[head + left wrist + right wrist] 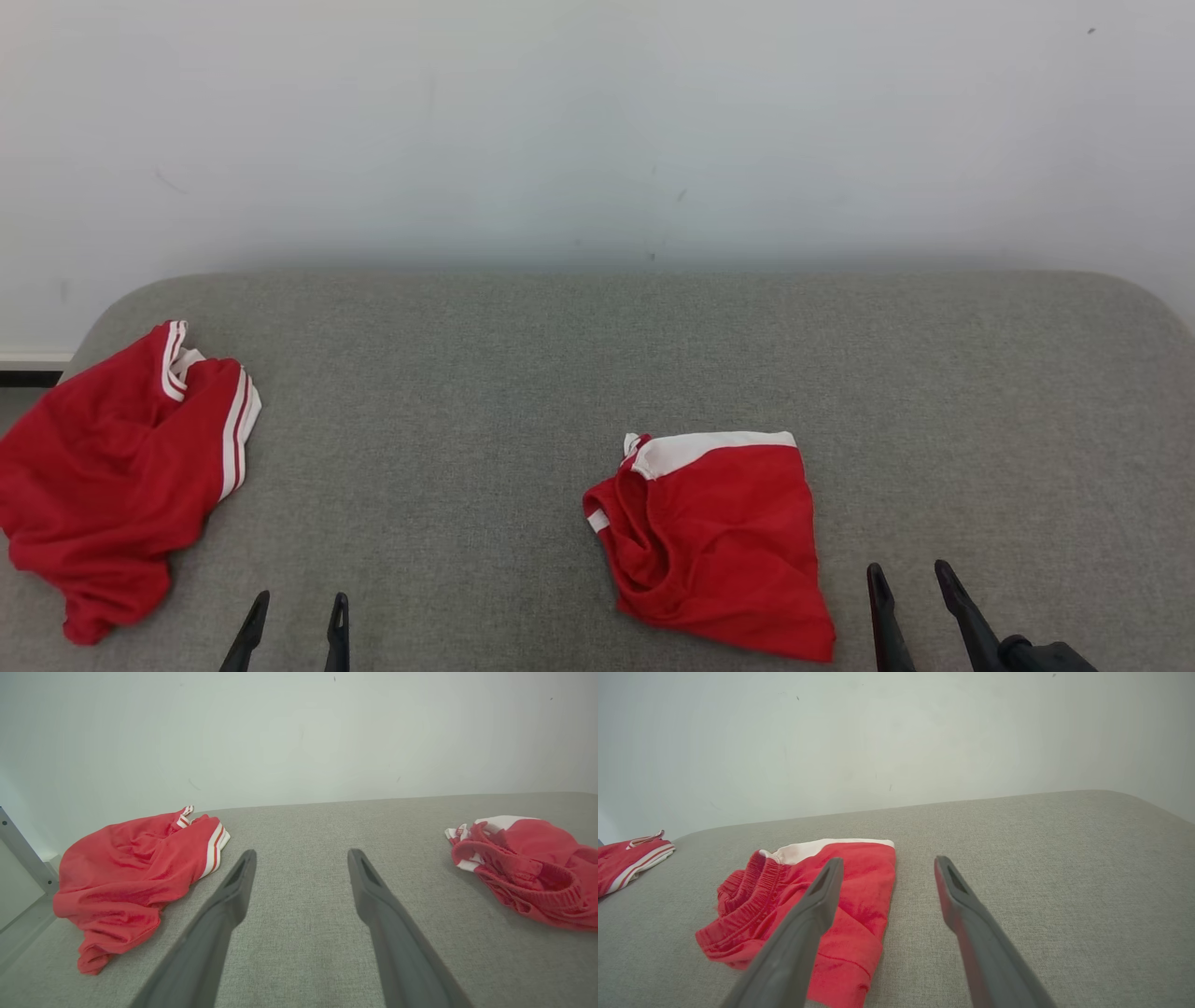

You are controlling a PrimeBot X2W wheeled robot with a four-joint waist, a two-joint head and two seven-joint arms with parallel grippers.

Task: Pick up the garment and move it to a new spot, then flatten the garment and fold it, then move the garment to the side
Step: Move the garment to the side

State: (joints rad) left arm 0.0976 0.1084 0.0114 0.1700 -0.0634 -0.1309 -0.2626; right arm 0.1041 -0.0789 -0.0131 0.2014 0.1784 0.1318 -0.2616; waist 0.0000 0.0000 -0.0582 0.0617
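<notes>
A folded red garment with a white band (pixel 719 537) lies on the grey cushion near its front, right of centre; it is also in the left wrist view as folded garment (pixel 528 868) and the right wrist view as folded garment (pixel 817 910). A second, crumpled red garment with white stripes (pixel 112 467) sits at the cushion's left edge, crumpled garment (pixel 135 872), crumpled garment (pixel 630 858). My left gripper (pixel 299 607) is open at the lower left, between the two garments, left gripper (pixel 301 861). My right gripper (pixel 910 579) is open just right of the folded garment, right gripper (pixel 887 865). Both hold nothing.
The grey fabric cushion (pixel 597 355) spans the view, with rounded back corners, against a pale wall (pixel 597 121). Bare cushion stretches across the middle and the right side. A metal frame piece (pixel 23 854) stands past the cushion's left edge.
</notes>
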